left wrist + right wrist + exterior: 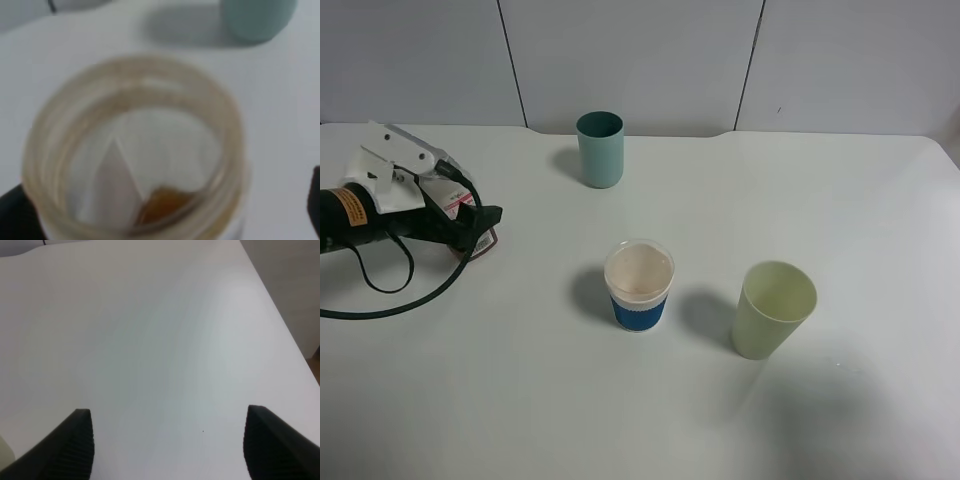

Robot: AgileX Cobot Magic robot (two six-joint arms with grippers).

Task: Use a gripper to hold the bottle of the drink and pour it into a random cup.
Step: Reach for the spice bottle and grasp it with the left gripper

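A white table (880, 200) bears three cups. A short blue-and-white cup (639, 285) sits near its middle. Behind that cup and slightly left, well apart, stands a tall straight-sided teal-green plastic cup (600, 148). Right of the short cup and a little nearer the front, near but not touching, stands a pale yellow-green tapered cup (773, 309). Far left of the short cup, a small squarish translucent plastic bottle (135, 150) sits between the spread fingers of the black-fingered left gripper (488, 225), brown drink (162, 202) inside it

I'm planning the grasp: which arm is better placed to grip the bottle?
Left: the left gripper, open, sits around the bottle. The right gripper, also open, faces only bare table.
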